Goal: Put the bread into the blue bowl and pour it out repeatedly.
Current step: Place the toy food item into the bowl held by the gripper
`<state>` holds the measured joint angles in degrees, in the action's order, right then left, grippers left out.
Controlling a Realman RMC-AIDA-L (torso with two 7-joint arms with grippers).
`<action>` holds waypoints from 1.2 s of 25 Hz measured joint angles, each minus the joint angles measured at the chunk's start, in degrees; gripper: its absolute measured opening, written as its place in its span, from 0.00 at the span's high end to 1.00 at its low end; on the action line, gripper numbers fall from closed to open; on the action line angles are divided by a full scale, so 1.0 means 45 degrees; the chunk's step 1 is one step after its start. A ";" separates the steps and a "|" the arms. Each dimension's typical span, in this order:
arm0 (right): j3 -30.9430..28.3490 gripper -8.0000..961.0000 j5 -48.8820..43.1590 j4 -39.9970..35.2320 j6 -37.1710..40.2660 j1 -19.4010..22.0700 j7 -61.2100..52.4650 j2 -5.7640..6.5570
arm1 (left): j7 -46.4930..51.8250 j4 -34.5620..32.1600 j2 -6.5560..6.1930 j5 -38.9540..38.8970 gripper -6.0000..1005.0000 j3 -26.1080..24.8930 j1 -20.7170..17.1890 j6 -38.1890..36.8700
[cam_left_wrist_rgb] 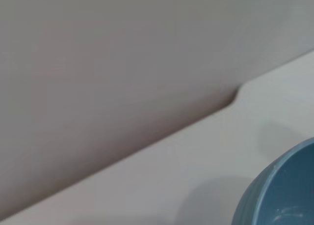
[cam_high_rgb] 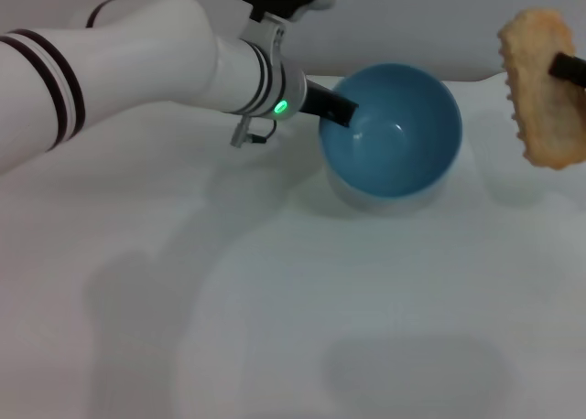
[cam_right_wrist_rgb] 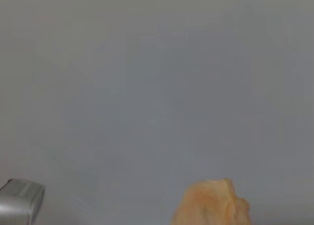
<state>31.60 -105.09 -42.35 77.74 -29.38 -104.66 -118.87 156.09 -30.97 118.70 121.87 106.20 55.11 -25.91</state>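
A round, deep, glossy light-blue bowl sits on a plain white tabletop, tipped so its empty inside faces the head camera. The left gripper reaches in from the left, its dark jaws clenched on the bowl's left rim. At the far right edge, an elongated ridged tan-yellow toy bread loaf hangs upright in the air, well apart from the bowl and above the tabletop. The right gripper shows only as a dark finger pressed against the loaf, grasping it.
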 joint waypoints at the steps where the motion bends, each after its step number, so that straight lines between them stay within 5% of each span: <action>1: 0.0000 0.79 0.0000 0.0000 0.0000 0.0000 0.0000 0.0000 | 0.0042 -0.0122 0.0019 -0.0050 1.00 0.0151 -0.0048 -0.0060; 9: 0.1243 0.84 0.0077 0.1929 -0.1465 -0.1490 0.0874 0.0007 | 0.0057 -0.1193 0.0046 -0.1114 1.00 0.1342 -0.0544 -0.0468; 25: 0.2682 0.88 0.0211 0.3667 -0.2468 -0.2207 0.1062 -0.0014 | 0.0052 -0.1269 0.0066 -0.1528 1.00 0.1831 -0.0595 -0.0305; 30: 0.2789 0.76 0.0213 0.3683 -0.2511 -0.1964 0.1066 -0.0011 | 0.0045 -0.1265 0.0052 -0.1532 1.00 0.1836 -0.0652 -0.0284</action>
<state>44.15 -104.13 -25.78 66.44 -38.21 -99.86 -118.92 156.29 -36.66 118.94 114.97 114.46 52.18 -27.19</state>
